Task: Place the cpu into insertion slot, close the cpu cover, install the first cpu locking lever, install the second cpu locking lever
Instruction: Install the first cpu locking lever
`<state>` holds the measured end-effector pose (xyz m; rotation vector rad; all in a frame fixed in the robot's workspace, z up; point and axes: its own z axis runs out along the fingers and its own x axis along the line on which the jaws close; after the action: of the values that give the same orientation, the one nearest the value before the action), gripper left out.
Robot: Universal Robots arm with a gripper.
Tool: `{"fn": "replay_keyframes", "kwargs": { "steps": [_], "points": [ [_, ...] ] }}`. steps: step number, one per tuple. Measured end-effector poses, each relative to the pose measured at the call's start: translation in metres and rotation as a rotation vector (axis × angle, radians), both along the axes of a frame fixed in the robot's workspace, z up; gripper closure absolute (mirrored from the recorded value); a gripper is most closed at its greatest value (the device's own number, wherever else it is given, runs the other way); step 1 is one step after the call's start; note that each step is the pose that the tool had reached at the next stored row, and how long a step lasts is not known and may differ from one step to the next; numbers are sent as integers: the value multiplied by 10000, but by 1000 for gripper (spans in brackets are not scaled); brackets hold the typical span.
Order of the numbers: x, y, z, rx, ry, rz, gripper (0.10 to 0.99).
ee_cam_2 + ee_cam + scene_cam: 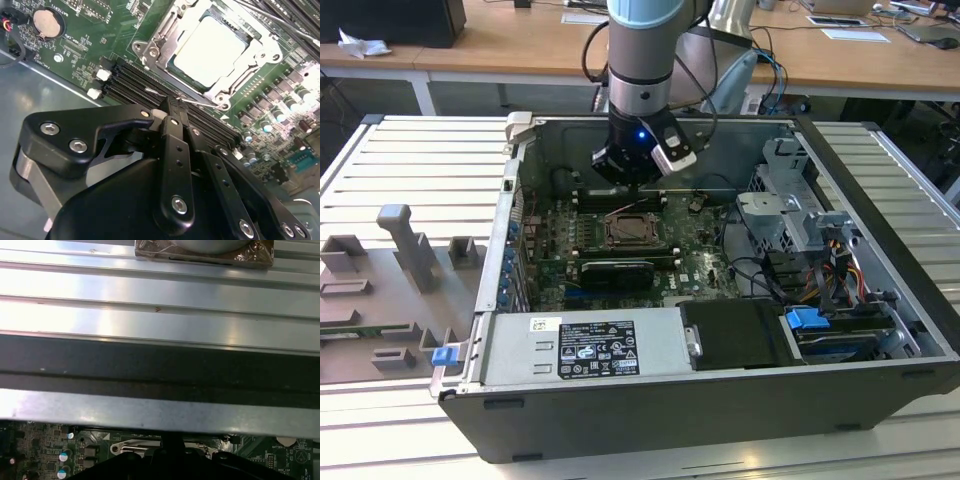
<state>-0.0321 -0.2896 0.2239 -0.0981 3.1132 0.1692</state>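
The pale silver cpu [210, 47] lies flat in the insertion slot [628, 232] on the green motherboard. The silver cpu cover [162, 37] is folded down around it, and the chip shows through its window. A thin wire locking lever [200, 102] runs along the socket's edge beside the black memory slots [132, 82]. My gripper [169, 106] is shut, its tips right at this lever and holding nothing that I can see. In the exterior view the gripper [632, 182] hangs inside the open case just behind the socket. In the first wrist view it is the dark gripper [165, 452].
The open computer case [520, 180] walls in the board. A black card [612, 272] lies in front of the socket, with the power supply [582, 346] nearer and the drive cage [800, 215] and cables at the exterior view's right. A grey fixture [395, 280] sits outside on the left.
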Motion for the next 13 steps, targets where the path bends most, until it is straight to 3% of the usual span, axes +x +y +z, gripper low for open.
{"fn": "replay_keyframes", "kwargs": {
  "steps": [13],
  "points": [
    [83, 17, -125, 0, 0, 0, 980]
  ]
}}
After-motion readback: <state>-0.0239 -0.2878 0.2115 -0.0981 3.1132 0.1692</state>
